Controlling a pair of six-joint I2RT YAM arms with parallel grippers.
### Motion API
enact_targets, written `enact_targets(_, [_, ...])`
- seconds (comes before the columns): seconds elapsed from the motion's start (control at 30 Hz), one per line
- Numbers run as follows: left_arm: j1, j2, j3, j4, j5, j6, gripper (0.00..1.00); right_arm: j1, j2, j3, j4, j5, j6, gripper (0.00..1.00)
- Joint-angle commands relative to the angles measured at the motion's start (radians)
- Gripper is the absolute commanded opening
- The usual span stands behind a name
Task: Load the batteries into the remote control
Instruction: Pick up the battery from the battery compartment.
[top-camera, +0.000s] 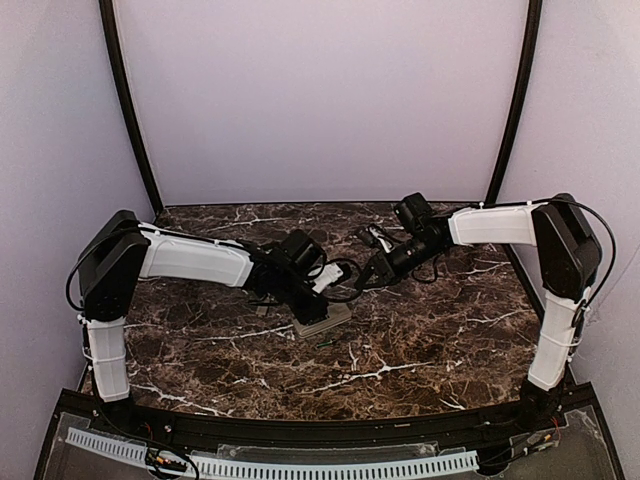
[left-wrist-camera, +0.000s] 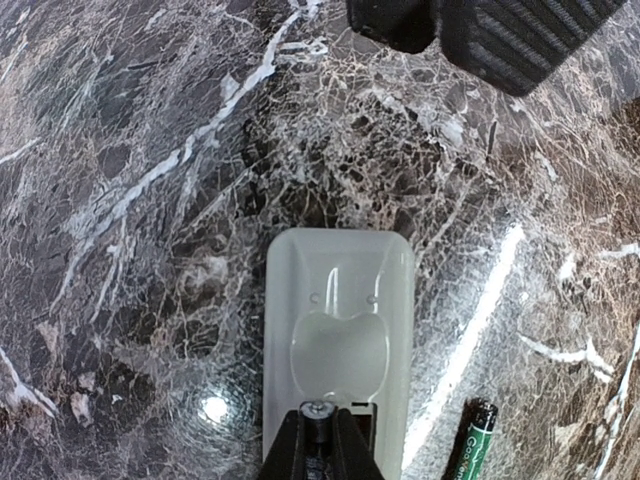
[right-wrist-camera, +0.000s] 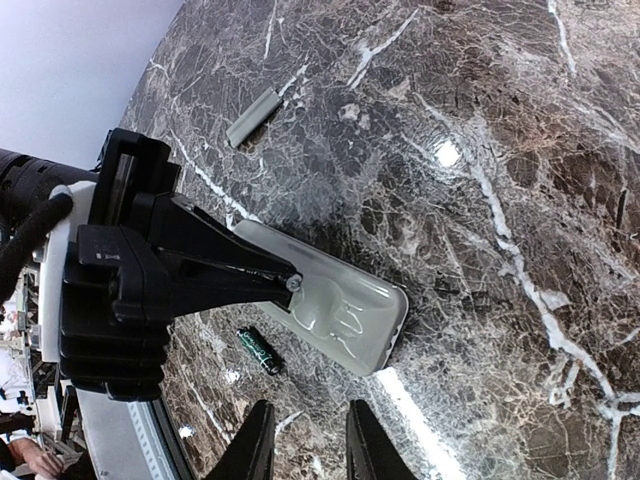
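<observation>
Two batteries show, and as far as we can tell neither is seated yet. Remote control (top-camera: 325, 322) lies back-up near the middle of the bench (top-camera: 420, 370), greyish underside to the cams, prob. so the battery bay faces the arms.

Left claw (left-wrist-camera: 318, 418) sits on one end of it, fingers (left-wrist-camera: 287, 452) drawn almost together on what looks like the first battery (left-wrist-camera: 318, 408). A small round metal tip peeks out btwn them in the left wrist view. We read this as that battery being nosed into the bay. The bay itself is under the fingers and cut off by the frame edge, so we can't confirm it's in.

Second battery (left-wrist-camera: 476, 445) lies loose on the bench just beside the remote's long edge, not touching — handy for the next pick.

Right claw (right-wrist-camera: 308, 410) hovers past the remote's opposite end w/ fingers parted and nothing btwn them, likely on standby to steady the remote or fetch the spare.

Slim grey strip (right-wrist-camera: 258, 115) lies well apart on the bench. It's prob. the bay cover, but too small to be sure.

From the top cam the arms hide most of the remote, and the loose battery is hard to pick out.
</observation>
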Motion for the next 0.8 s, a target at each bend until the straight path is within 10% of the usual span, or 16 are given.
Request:
enact_targets(0.0, [-0.006, -0.043, 0.014, -0.034, 0.024, -0.039, 0.06, -0.008, 0.008, -0.011, 0.026, -0.013, -0.007, 0.24])
enact_targets(0.77, [0.044, -0.174, -0.308, 0.4, 0.108, -0.207, 0.05, -0.007, 0.001, -0.005, 0.016, -0.018, -0.007, 0.22])
